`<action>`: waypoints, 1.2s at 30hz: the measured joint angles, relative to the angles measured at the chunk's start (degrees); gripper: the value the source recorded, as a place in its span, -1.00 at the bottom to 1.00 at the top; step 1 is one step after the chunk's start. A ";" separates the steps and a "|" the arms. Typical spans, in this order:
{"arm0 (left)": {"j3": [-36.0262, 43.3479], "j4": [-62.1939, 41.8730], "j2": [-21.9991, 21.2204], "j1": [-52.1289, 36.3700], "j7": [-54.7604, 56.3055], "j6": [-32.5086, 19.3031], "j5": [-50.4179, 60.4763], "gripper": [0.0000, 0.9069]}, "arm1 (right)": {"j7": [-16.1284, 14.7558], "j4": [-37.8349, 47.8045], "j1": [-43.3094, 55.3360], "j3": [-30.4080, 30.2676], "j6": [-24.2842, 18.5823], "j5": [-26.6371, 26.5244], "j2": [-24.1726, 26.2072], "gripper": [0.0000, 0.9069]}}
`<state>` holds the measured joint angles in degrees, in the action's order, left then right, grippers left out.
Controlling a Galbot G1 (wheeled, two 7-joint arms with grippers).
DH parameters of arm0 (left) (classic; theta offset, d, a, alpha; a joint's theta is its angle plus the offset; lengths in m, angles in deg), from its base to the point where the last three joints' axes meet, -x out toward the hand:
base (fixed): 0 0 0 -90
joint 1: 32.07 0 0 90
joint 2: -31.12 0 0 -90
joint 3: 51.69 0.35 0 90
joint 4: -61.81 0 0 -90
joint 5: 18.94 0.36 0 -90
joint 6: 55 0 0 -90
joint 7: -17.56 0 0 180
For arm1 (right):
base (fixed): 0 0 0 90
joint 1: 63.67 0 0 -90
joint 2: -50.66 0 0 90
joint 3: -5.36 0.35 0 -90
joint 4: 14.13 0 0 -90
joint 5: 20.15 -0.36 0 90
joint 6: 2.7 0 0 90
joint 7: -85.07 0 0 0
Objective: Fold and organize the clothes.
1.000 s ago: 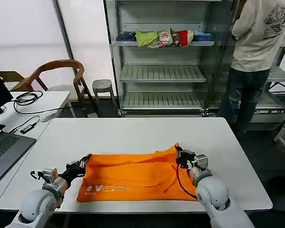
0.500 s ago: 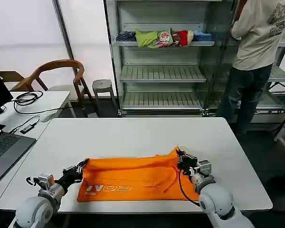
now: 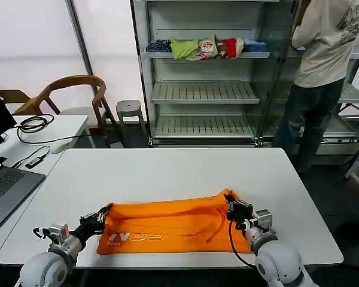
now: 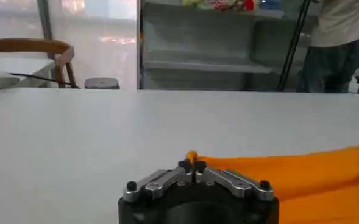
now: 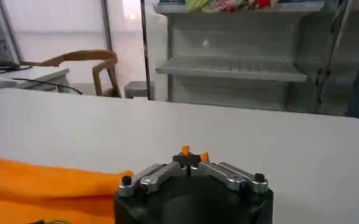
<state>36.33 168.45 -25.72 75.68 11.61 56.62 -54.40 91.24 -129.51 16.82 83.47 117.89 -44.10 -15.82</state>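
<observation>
Orange T-shirt [image 3: 170,227] on the white table [image 3: 167,170], its far edge held up by both grippers, down at the 6 o'clock side of the head view, close to the near edge. Folded already into a long, low strip, with pale letters showing near its 8 o'clock corner. Left gripper [image 3: 100,216] at the strip's 9 o'clock end, pinched tight on the far corner of the cloth; in the left wrist view, fingers pressed together with a bit of orange poking out between them [image 4: 191,162]. Right gripper [image 3: 234,209] at the 3 o'clock end, also pinched tight on its far corner, with a small orange tip sticking up past the fingers in the right wrist view [image 5: 190,157]. Compared with a second ago, both grippers pulled closer to the robot, toward 6 o'clock, and the far edge of the shirt dragged along with them. Strip looks a bit narrower now, and the top layer sits further over the bottom one. Probably the middle of a fold, bringing the far edge down onto the near edge. Next likely job: laying the edge down neatly and letting go. Other bundled clothes up at 12 o'clock on the shelf [image 3: 206,55], well apart from all this.
</observation>
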 measured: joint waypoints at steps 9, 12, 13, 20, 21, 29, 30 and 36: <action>-0.24 0.07 0.10 0.54 -0.06 -0.15 0.30 -0.93 | 0.49 -1.61 -1.35 0.39 0.14 -0.68 -0.07 -1.00; -0.25 0.14 0.25 0.56 -0.08 -0.16 0.28 -0.93 | 0.72 -2.07 -1.89 0.46 0.16 -0.69 -0.08 -1.00; -0.25 0.14 0.33 0.59 -0.11 -0.16 0.28 -0.93 | 0.86 -2.16 -2.10 0.42 0.16 -0.69 -0.14 -1.00; 0.02 0.13 0.37 0.66 -0.19 -0.22 0.32 -0.93 | 1.99 -2.65 -3.59 0.23 0.02 -0.57 -0.88 -1.00; 0.04 0.16 0.40 0.71 -0.19 -0.22 0.32 -0.93 | 2.16 -2.65 -3.80 0.19 -0.04 -0.49 -0.91 -1.00; -0.35 1.26 1.16 1.68 -0.11 0.52 -0.03 -0.93 | 2.91 -3.08 -5.42 0.45 -0.24 -0.21 -1.49 -1.00; -0.43 1.26 1.25 1.72 -0.10 0.72 0.00 -0.93 | 2.92 -3.10 -5.60 0.52 -0.25 -0.16 -1.59 -1.00; -0.45 0.87 1.57 1.61 -0.15 1.31 0.03 -0.93 | 2.99 -2.96 -6.48 0.74 -0.43 0.10 -1.87 -1.00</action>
<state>35.87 169.33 -24.15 77.30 11.46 57.93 -54.37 94.23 -132.46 10.34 84.21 117.47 -44.00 -17.69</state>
